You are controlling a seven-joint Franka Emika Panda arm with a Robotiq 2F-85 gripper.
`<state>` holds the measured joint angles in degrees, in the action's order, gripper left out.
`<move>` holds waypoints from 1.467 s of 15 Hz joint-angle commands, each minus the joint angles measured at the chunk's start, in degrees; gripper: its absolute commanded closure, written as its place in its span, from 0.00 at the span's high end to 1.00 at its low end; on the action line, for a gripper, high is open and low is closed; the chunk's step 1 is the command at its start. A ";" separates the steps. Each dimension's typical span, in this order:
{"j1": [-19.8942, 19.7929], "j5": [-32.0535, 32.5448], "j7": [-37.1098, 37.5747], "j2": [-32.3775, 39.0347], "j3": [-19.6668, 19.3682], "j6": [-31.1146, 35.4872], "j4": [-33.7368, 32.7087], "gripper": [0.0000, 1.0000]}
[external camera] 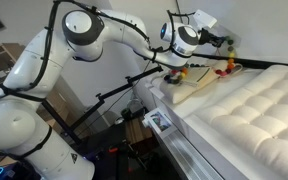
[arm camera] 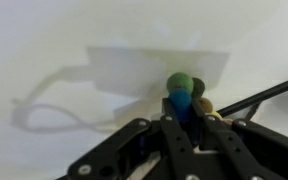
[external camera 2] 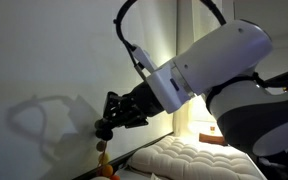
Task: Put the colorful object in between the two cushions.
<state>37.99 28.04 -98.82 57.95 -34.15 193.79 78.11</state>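
Note:
My gripper (arm camera: 184,120) is shut on the colorful bead string (arm camera: 184,92); green, blue and tan beads show between the jaws. In an exterior view the gripper (external camera: 226,42) holds the string (external camera: 198,70) above the far end of the bed, and the beads hang down toward the smooth flat cushion (external camera: 210,90). The large tufted cushion (external camera: 256,112) lies next to it, nearer the camera. In an exterior view the gripper (external camera 2: 104,128) is near the wall with beads (external camera 2: 103,152) dangling below it, to the left of the tufted cushion (external camera 2: 199,160).
A white wall (external camera 2: 44,60) stands close behind the gripper. The robot's base and arm (external camera: 34,90) stand beside the bed, with a black stand (external camera: 114,95) and clutter on the floor next to the bed's edge.

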 commanded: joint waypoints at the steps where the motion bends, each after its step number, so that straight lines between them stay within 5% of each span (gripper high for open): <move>1: 7.25 -1.97 3.80 -5.79 -6.37 5.60 14.10 0.05; 2: 3.36 -0.91 2.30 -1.80 -3.41 2.86 5.45 0.19; 7: 6.10 -1.96 2.83 -3.76 -5.42 3.90 11.18 0.19; 8: 6.10 -1.97 2.83 -3.80 -5.42 3.90 11.24 0.05; 12: 8.39 -0.30 0.94 -4.58 -6.49 5.74 13.89 0.05; 19: 5.80 -1.65 -0.33 -10.89 -4.36 5.00 12.58 0.05; 22: 6.35 -5.99 0.70 -12.75 -7.52 4.96 12.64 0.05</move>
<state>44.27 25.16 -97.57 48.25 -39.83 197.74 89.41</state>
